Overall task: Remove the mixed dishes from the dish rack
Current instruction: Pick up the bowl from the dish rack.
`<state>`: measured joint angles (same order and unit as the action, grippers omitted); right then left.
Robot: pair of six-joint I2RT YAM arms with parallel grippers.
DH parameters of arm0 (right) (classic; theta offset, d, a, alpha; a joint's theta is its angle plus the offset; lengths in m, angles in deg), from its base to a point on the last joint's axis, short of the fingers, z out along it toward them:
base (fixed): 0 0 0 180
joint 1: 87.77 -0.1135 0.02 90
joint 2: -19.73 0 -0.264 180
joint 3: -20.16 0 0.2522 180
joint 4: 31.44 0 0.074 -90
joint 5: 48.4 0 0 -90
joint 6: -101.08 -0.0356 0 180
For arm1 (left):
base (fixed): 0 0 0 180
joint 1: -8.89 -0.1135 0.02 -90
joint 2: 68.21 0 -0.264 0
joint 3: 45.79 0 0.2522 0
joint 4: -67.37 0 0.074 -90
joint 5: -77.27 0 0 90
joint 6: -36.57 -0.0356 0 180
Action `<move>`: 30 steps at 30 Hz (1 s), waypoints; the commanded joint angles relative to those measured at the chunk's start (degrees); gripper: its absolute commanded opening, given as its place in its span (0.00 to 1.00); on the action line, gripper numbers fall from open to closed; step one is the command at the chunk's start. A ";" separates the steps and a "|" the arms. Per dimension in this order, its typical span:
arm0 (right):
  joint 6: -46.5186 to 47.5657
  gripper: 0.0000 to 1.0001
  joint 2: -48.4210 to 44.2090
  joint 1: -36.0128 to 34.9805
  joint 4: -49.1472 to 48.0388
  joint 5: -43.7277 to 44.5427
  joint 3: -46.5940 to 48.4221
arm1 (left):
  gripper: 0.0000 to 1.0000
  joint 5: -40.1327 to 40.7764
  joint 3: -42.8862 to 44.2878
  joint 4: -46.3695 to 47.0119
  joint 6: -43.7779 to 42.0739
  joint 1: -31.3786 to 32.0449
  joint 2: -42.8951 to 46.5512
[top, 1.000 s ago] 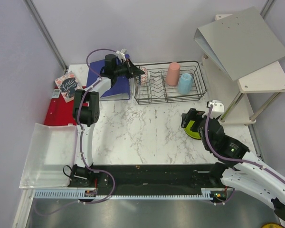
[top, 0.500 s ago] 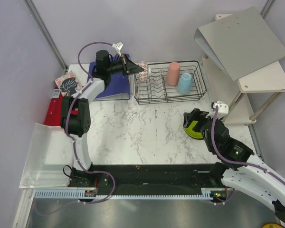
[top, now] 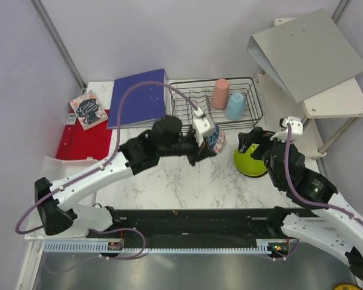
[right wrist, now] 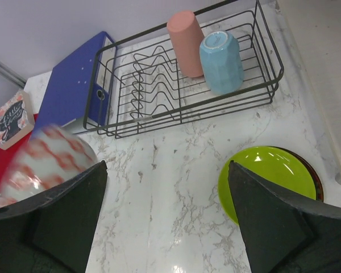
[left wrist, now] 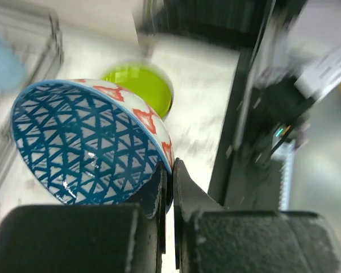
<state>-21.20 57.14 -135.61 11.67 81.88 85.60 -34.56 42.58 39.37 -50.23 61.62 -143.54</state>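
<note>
My left gripper (top: 210, 140) is shut on the rim of the small blue patterned bowl (top: 213, 136), holding it tilted above the marble table in front of the dish rack (top: 251, 115). In the left wrist view the bowl (left wrist: 85, 142) fills the left side, with my gripper (left wrist: 171, 166) pinching its edge. The pink cup (top: 220, 93) and light blue cup (top: 235, 106) stand upside down in the rack. The lime-green bowl (top: 251, 162) sits on the table, nested in a dark red-edged bowl (right wrist: 310, 166). My right gripper (top: 254, 142) is open and empty above the green bowl's far edge.
A blue binder (top: 139, 96) lies left of the rack. A grey binder (top: 302, 51) rests on a white shelf (top: 339, 99) at the right. A small book (top: 88, 109), a red sheet (top: 81, 142) and a white tray (top: 60, 196) are at the left.
My left arm has swung from the rack's left end down to the table's middle, carrying the patterned bowl. My right gripper has drawn back a little, uncovering the green bowl.
</note>
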 commanded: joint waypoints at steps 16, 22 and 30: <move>0.80 0.97 22.97 -0.07 22.61 -17.41 15.21 | 0.02 51.63 -23.36 -12.05 -22.53 28.92 6.69; 3.00 0.98 21.74 0.02 18.38 -25.15 11.86 | 0.02 44.33 -25.83 -8.09 -24.91 28.92 5.99; 3.53 0.98 26.40 -0.24 13.99 -31.83 9.67 | 0.02 34.04 -26.36 -4.66 -26.32 28.92 4.49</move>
<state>-18.64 81.35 -135.61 29.63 54.93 96.37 3.72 15.89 28.27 -72.74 90.08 -138.95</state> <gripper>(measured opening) 0.982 0.055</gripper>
